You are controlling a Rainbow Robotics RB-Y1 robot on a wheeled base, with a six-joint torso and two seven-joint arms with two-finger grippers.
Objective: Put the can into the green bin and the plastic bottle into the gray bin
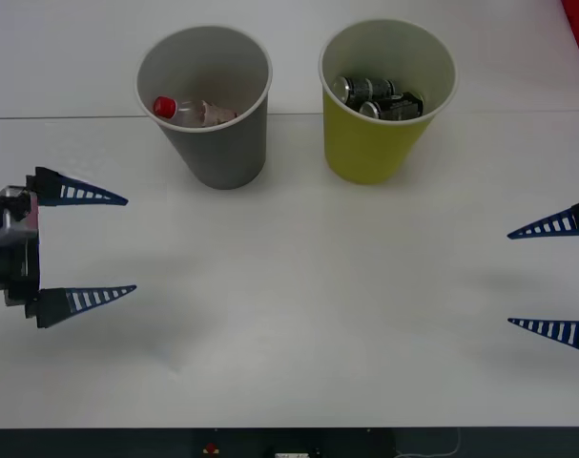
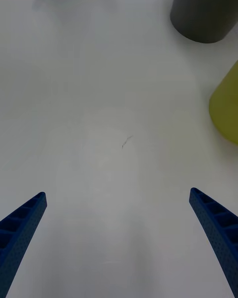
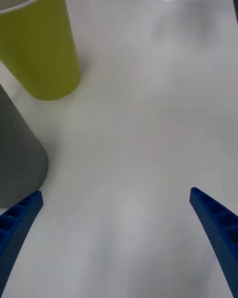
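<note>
1. Bottle [image 1: 189, 111] lies on its side inside the gray bin [image 1: 213, 153], red cap toward the bin's left wall.
2. Cans [image 1: 377, 97] sit inside the green bin [image 1: 370, 143]; at least two dark cans show, packed together near the bottom.
3. Both bins stand upright side by side at the far part of the white table [image 1: 299, 286], gray on the left, green on the right, close but apart.
4. Left gripper [image 1: 117, 243] hovers high at the table's left edge, fingers spread wide and holding nothing.
5. Right gripper [image 1: 513, 279] hovers at the table's right edge, fingers likewise spread wide and empty.
6. Judging by this layout, the sorting looks finished.
7. The main risk from here is a sweeping arm clipping a bin wall; these tall, tapering bins would likely tip and spill their contents.
</note>
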